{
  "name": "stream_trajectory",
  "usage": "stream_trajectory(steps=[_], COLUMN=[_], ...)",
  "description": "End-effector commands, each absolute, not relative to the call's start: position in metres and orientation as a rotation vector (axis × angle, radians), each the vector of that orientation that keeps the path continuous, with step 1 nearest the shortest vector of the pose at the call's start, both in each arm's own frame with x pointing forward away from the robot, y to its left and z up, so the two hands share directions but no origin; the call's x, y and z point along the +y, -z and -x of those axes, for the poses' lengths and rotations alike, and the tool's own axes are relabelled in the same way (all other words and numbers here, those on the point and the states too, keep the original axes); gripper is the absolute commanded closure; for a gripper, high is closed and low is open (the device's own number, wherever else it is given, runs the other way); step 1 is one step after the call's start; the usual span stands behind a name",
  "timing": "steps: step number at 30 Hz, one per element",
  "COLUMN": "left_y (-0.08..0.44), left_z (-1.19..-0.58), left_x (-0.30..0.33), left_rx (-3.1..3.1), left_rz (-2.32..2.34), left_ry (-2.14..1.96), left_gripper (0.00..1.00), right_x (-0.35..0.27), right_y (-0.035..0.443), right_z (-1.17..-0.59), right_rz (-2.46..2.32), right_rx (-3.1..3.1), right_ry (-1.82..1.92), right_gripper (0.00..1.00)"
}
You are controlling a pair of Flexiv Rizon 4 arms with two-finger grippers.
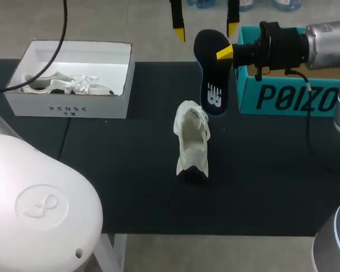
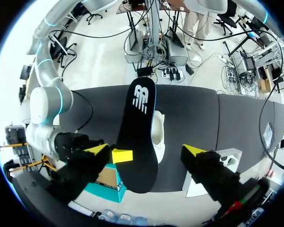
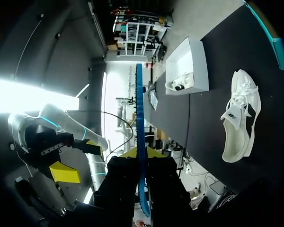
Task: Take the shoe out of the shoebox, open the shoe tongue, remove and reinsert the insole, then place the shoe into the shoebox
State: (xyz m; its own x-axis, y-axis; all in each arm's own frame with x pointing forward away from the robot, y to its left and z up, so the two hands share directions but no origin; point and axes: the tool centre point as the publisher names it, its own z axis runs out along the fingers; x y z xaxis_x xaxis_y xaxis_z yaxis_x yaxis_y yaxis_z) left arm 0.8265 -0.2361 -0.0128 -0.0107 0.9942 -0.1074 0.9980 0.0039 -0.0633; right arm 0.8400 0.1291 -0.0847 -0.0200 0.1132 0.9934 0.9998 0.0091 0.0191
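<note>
The right gripper (image 3: 141,152) is clamping the black insole (image 1: 211,79), holding it above the white sneaker (image 1: 191,141) lying on the dark table (image 1: 130,187); the left gripper (image 1: 207,31) is hanging open around the insole, not touching it.

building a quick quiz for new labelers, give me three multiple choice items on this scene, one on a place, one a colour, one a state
1. Relative to the shoe, the insole is: A inside it; B apart, in the right gripper; C under it.
2. The box near the right gripper is: A teal; B red; C yellow.
3. The left gripper is: A open; B shut on the shoe; C shut on the insole.
Answers: B, its fingers clamp it in the air; A, teal walls; A, its tips stand wide apart.
</note>
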Motion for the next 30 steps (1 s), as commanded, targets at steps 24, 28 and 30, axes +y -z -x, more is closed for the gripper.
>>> stream_trajectory(steps=[24,28,30], left_y=[0.0133,0.0133,0.0133], left_z=[-0.8248,-0.8248,-0.8248], left_x=[-0.2360,-0.2360,-0.2360], left_rx=[2.202,2.202,2.202], left_rz=[-2.190,-2.190,-2.190], left_ry=[0.179,0.179,0.179], left_gripper=[0.00,0.00,0.00], right_x=[0.1259,0.1277,0.1293], right_y=[0.0861,0.0845,0.0839], right_z=[-0.8358,-0.8369,-0.8378], right_rz=[1.279,1.277,1.274], right_rx=[-1.300,-1.304,-1.309], right_ry=[1.177,1.180,1.177], right_gripper=[1.00,1.00,1.00])
